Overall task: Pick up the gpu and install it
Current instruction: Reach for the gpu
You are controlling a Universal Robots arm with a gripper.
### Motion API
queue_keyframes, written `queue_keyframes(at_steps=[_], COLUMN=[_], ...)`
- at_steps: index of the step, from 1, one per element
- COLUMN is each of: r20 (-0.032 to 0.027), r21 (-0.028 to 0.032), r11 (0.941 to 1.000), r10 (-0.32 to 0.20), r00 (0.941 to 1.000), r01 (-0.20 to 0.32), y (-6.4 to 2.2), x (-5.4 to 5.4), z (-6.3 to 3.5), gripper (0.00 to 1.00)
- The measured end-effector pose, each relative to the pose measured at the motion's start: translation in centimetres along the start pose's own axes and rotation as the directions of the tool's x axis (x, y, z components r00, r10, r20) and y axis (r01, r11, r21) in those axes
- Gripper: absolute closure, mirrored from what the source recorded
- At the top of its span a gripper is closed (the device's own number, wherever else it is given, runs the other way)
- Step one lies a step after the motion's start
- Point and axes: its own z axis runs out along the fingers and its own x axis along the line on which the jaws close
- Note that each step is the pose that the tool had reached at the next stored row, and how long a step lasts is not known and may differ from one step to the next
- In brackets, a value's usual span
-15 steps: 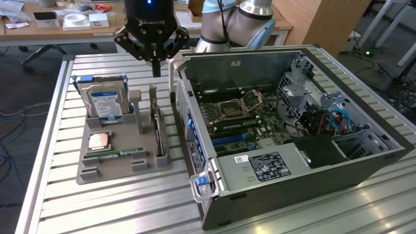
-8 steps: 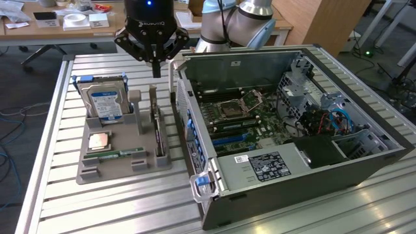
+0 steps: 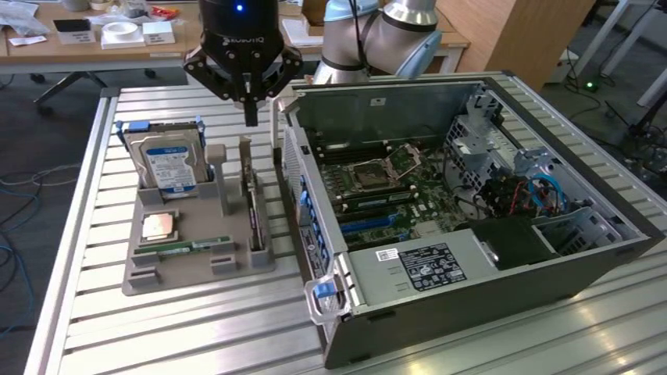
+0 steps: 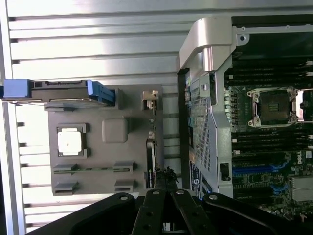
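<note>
Gpu (image 3: 251,207): you see a thin card standing on edge.
Place: gray holder (image 3: 198,273) slot, beside the computer case (image 3: 448,308).

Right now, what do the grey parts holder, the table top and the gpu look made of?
The grey parts holder: matte, uniform grey, blocky slots; probably plastic, possibly printed.
The table top: bare silvery ribbed slats that catch glare; looks like aluminium profile.
The gpu: stands edge-on in the holder; dark thin card, pale bracket end looks like metal; the board itself is hard to judge from here.

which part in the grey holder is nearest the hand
The gpu, the thin card on edge beside the computer case, under the hand; hard drive, chip and RAM stick sit farther off.
</note>
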Motion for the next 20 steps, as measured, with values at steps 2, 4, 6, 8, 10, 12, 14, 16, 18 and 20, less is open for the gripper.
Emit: queue_keyframes(at_steps=[2, 4, 6, 8, 10, 12, 14, 16, 18, 20], r20=[0.0000, 0.0000, 0.0000, 0.0002, 0.0001, 0.0000, -0.0001, -0.0003, -0.0001, -0.0001], r21=[0.0000, 0.0000, 0.0000, -0.0001, -0.0001, 0.0000, 0.0000, 0.0002, 0.0000, 0.0000], r11=[1.0000, 1.0000, 1.0000, 1.0000, 1.0000, 1.0000, 1.0000, 1.0000, 1.0000, 1.0000], r10=[0.000, 0.000, 0.000, 0.000, 0.000, 0.000, 0.000, 0.000, 0.000, 0.000], r00=[1.0000, 1.0000, 1.0000, 1.0000, 1.0000, 1.0000, 1.0000, 1.0000, 1.0000, 1.0000], r01=[0.000, 0.000, 0.000, 0.000, 0.000, 0.000, 0.000, 0.000, 0.000, 0.000], y=[0.00, -0.01, -0.01, -0.01, -0.02, -0.02, -0.02, -0.03, -0.03, -0.03], x=[0.00, 0.00, 0.00, 0.00, 0.01, 0.01, 0.01, 0.02, 0.02, 0.01], z=[0.02, 0.15, 0.18, 0.26, 0.37, 0.48, 0.56, 0.57, 0.59, 0.59], gripper=[0.89, 0.89, 0.89, 0.89, 0.89, 0.89, 0.89, 0.89, 0.89, 0.89])
